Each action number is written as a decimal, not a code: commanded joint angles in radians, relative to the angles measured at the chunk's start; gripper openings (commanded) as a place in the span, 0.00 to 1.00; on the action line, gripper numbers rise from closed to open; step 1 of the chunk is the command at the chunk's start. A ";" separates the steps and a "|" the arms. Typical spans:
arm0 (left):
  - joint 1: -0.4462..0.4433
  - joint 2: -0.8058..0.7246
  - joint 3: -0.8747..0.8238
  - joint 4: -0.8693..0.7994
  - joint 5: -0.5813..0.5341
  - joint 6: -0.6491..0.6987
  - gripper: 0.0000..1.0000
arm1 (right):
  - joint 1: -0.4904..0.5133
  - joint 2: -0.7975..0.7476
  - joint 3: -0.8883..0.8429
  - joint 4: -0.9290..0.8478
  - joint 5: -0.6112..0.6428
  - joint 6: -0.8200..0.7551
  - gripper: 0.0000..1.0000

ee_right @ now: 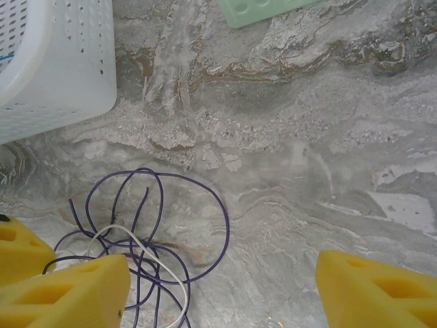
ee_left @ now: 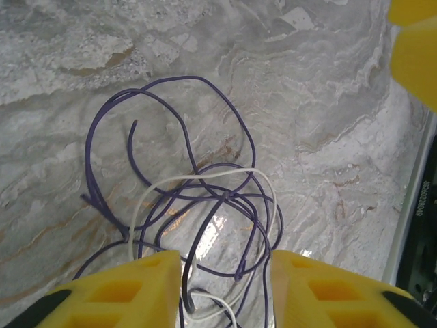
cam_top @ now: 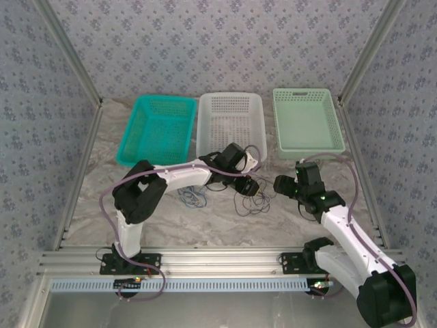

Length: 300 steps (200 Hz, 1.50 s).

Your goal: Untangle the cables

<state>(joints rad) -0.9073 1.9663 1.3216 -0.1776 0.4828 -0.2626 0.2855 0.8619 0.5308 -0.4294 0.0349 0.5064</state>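
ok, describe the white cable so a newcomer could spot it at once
Find the white basket, the middle one of three along the back. Just in front of it lies a tangle of dark purple loops. The white cable threads through it, the only pale strand there.

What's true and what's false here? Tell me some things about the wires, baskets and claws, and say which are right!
1. Three baskets sit at the back of the table. True: a teal basket, a white basket and a green basket.
2. The purple wire lies inside the white basket. False: it lies on the table in front of it.
3. A white wire is tangled with the purple wire. True.
4. The right claw is squeezing the wires. False: it is wide open and grips nothing.
5. The left claw has wires between its fingers. True.
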 commanded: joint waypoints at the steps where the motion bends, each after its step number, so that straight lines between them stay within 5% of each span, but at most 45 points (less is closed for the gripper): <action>1: -0.008 0.031 0.043 -0.047 0.017 0.020 0.29 | -0.011 -0.026 0.000 0.003 -0.009 0.011 0.75; 32: -0.016 0.044 0.060 -0.061 0.009 0.028 0.22 | -0.028 -0.051 -0.003 -0.012 -0.009 0.006 0.75; 53: -0.019 0.042 0.059 -0.065 0.010 0.027 0.00 | -0.037 -0.067 -0.009 -0.016 -0.014 0.003 0.75; 157: -0.027 -0.243 -0.087 0.143 -0.022 -0.047 0.00 | 0.021 -0.263 -0.177 0.121 -0.070 -0.029 0.83; 231: -0.027 -0.311 -0.145 0.209 0.008 -0.088 0.00 | 0.094 -0.285 -0.230 0.300 -0.145 -0.016 0.93; 300: -0.039 -0.355 -0.155 0.263 0.012 -0.099 0.00 | 0.159 -0.186 -0.234 0.305 0.032 0.063 0.91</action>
<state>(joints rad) -0.9318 1.6737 1.1740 0.0334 0.4702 -0.3611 0.4431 0.6289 0.3042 -0.1249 -0.0296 0.5251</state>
